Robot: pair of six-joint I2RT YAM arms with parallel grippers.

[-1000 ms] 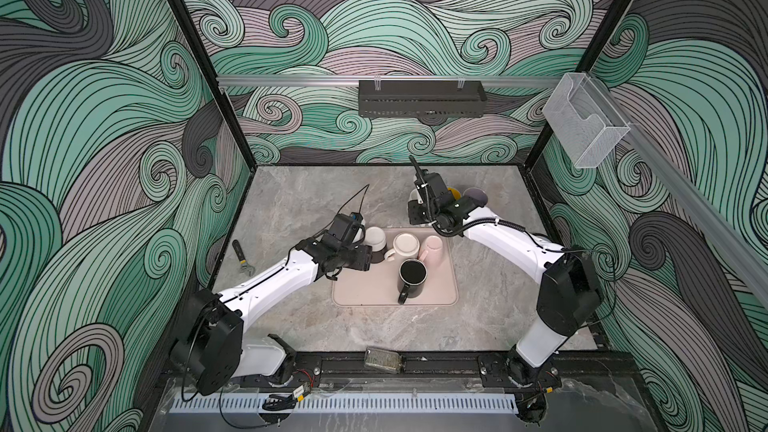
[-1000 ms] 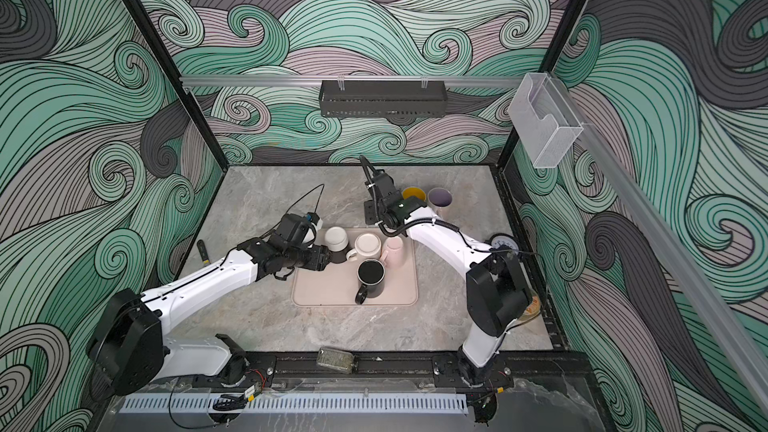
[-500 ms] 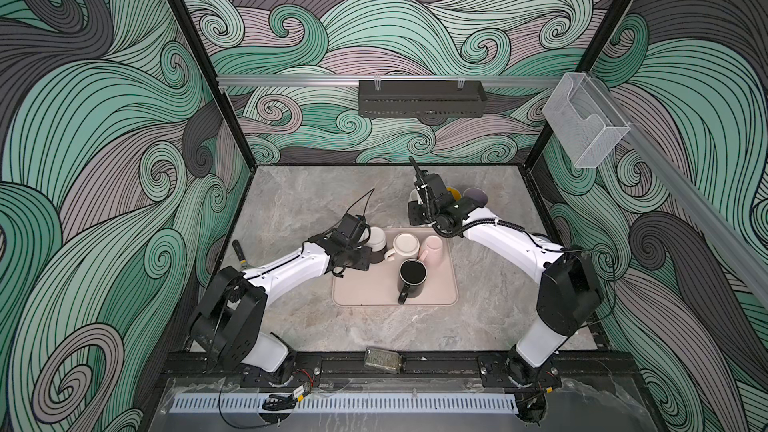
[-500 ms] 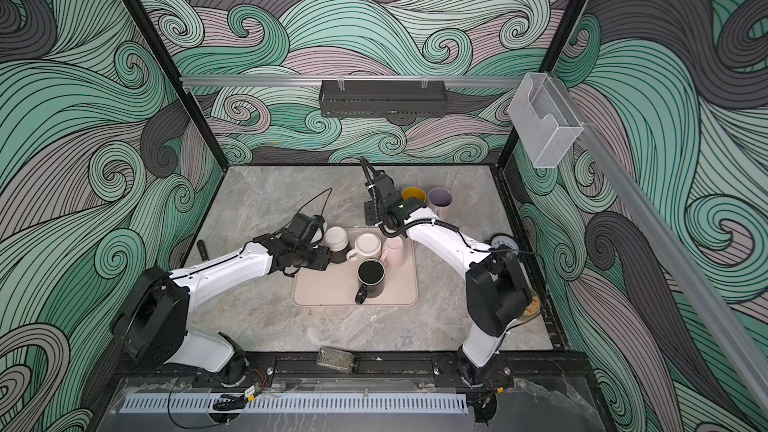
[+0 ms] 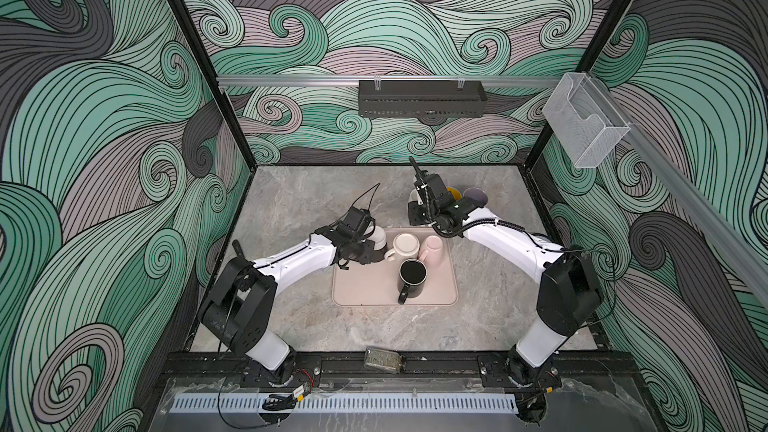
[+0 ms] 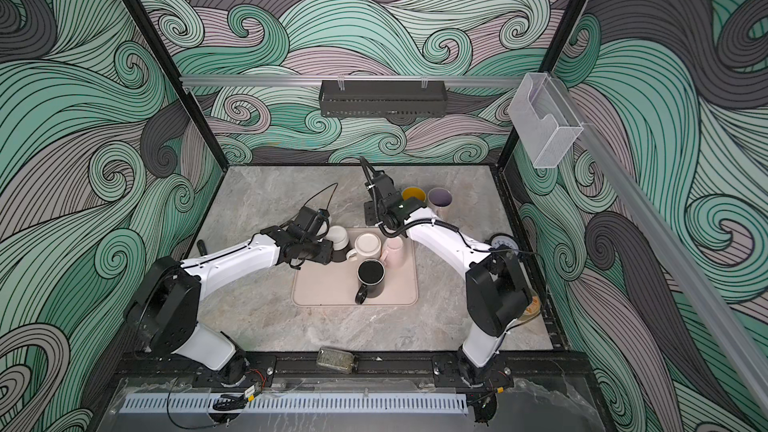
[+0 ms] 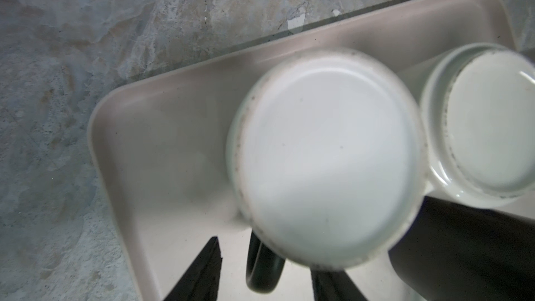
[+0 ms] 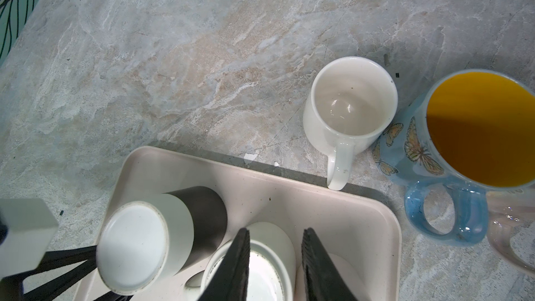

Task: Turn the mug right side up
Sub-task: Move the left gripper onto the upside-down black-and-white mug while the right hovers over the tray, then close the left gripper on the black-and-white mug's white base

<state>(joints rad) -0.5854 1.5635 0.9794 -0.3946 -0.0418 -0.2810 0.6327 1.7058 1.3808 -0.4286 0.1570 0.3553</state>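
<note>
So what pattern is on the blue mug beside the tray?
Orange butterflies on the blue mug, yellow inside; clearest in the right wrist view.

Tray (image 5: 365, 292): pale beige. White-and-black mug (image 8: 162, 235) (handle black). Black mug (image 5: 411, 280). Pink mug (image 5: 433, 248). Blue mug (image 8: 417, 152): orange butterflies, yellow inside. Counter (image 5: 311, 201): grey-beige marble. Walls (image 5: 104, 160): teal, mauve, grey swirls.

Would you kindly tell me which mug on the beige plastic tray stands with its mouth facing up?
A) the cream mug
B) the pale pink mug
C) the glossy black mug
C: in both top views the glossy black mug shows its open mouth upward.
</note>
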